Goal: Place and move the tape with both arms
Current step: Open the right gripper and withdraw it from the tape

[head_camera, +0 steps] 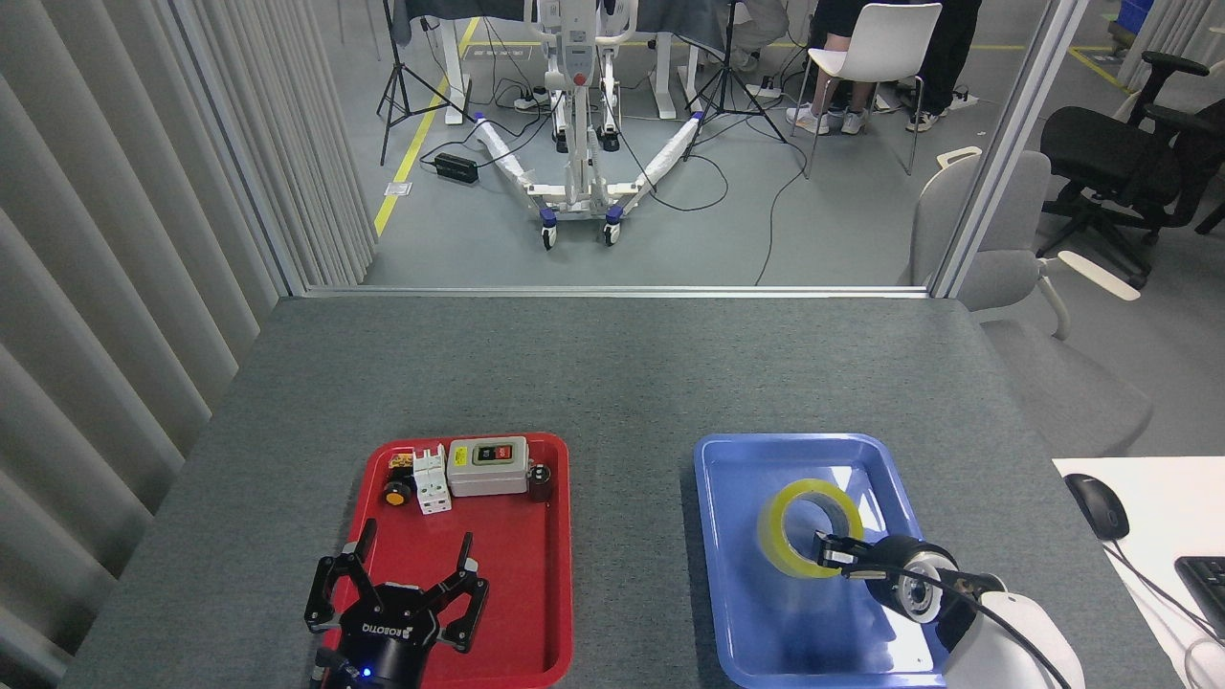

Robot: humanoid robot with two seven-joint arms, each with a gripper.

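The yellow tape point(771, 532) lies almost flat in the blue tray point(756, 622), its hole facing up. My right gripper point(831, 552) comes in from the lower right, its black fingers shut on the roll's near right rim. My left gripper point(397, 584) hovers over the near end of the red tray point(522, 574). Its black fingers are spread open with nothing between them.
A grey switch box point(488, 466), a white breaker point(433, 480), a yellow button point(394, 494) and a small dark part point(541, 476) fill the red tray's far end. A white desk with a mouse point(1096, 503) adjoins the table at the right.
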